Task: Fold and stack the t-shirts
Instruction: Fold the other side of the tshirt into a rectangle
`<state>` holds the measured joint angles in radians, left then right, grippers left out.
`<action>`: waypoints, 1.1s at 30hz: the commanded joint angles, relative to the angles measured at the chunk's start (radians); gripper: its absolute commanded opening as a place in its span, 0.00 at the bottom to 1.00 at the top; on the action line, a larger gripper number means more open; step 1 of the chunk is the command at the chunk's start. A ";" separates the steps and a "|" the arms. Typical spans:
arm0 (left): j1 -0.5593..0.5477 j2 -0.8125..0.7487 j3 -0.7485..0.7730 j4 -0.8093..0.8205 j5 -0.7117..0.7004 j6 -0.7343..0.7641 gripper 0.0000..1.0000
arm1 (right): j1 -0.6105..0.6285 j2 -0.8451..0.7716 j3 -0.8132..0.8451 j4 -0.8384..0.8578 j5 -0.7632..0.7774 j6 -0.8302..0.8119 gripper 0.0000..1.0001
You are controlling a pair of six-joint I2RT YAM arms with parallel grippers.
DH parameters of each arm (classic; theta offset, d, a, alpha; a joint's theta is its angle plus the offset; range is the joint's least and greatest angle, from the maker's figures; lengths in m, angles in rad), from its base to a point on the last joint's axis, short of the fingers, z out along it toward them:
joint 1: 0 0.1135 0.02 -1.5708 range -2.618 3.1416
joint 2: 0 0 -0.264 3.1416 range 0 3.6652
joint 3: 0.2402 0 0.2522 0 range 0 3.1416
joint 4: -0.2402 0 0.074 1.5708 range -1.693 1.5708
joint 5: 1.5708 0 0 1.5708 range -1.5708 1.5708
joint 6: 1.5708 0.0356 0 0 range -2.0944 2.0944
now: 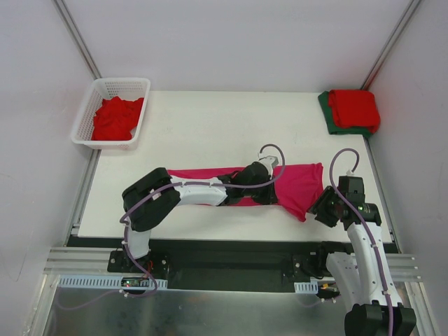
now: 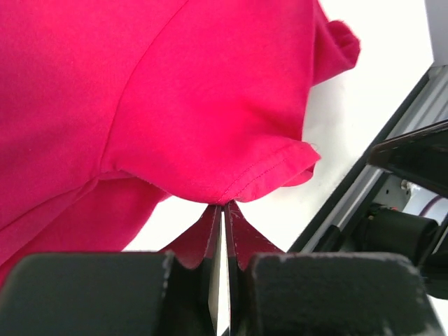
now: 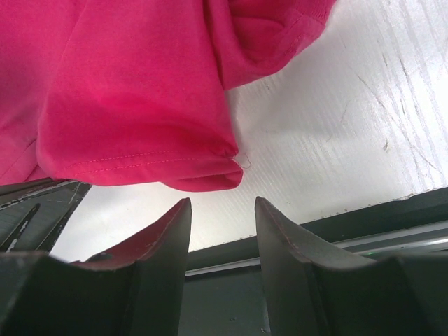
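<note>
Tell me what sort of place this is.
Likely a robot lab test cell, not a home: a white table boxed in by plain white panels, two arms bolted to a metal rail, and a basket of red shirts, with a pink t-shirt laid out.

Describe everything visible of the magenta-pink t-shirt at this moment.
The magenta-pink t-shirt is soft plain cloth with stitched hems, lying in a long, partly folded band across the near side of the white table, rumpled at its right end. The left gripper has its fingers shut on a hem edge. The right gripper is open just short of a hemmed corner, not touching it.
</note>
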<state>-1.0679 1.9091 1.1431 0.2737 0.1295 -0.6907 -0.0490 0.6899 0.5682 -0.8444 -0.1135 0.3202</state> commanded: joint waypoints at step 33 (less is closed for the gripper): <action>0.039 0.013 0.093 -0.041 -0.007 0.028 0.00 | -0.009 0.042 0.036 -0.025 -0.018 -0.017 0.47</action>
<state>-1.0561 1.9766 1.2629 0.2298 0.1402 -0.6865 -0.0494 0.7208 0.5854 -0.8787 -0.1165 0.3088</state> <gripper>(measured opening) 0.007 0.468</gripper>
